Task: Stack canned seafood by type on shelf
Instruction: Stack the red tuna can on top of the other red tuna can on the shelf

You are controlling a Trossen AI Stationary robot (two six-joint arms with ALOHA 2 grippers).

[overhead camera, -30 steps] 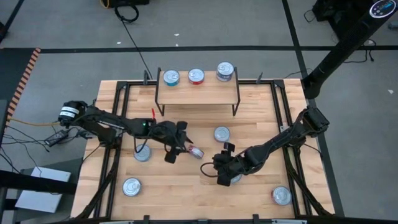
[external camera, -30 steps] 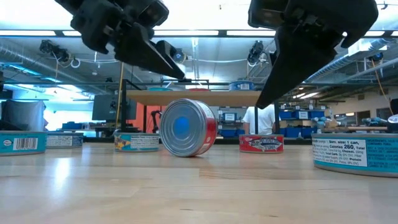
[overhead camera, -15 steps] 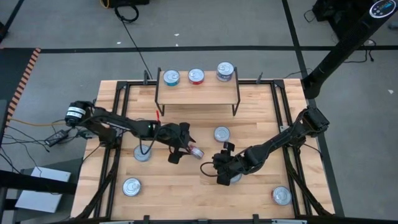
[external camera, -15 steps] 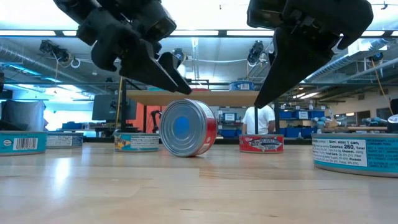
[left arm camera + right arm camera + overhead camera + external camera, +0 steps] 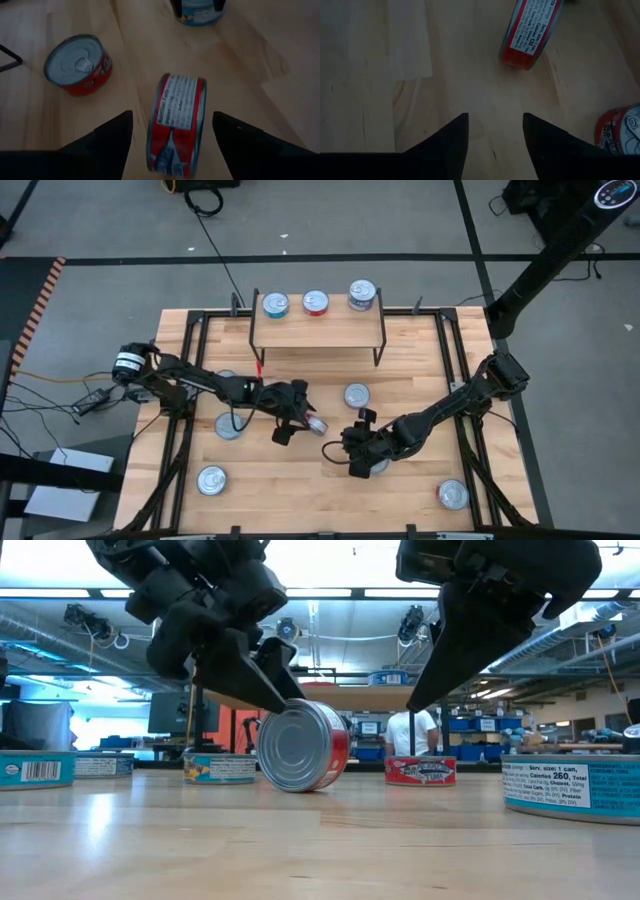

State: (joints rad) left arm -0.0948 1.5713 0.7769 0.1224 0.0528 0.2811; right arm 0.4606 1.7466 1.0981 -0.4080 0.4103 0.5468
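A red-labelled tin (image 5: 176,125) stands on its edge near the table's middle (image 5: 316,424), its silver end facing the near edge (image 5: 300,745). My left gripper (image 5: 173,114) is open and low over it (image 5: 297,420), one finger on each side of the tin, with a gap showing on both sides. My right gripper (image 5: 495,116) is open and hovers just right of that tin (image 5: 347,452), holding nothing. The shelf (image 5: 318,330) stands at the far edge with three upright tins on top: teal (image 5: 274,304), red (image 5: 315,303) and blue (image 5: 362,294).
Other tins stand upright on the table: one right of centre (image 5: 357,395), three on the left (image 5: 229,426) (image 5: 211,479), one near the right corner (image 5: 452,495), one under my right arm (image 5: 378,466). A red tin (image 5: 77,65) sits close beyond the tipped one.
My left gripper has come down onto the tipped red tin, so that its open fingers now straddle it. The tin has stayed where it was, and my right arm has kept still.
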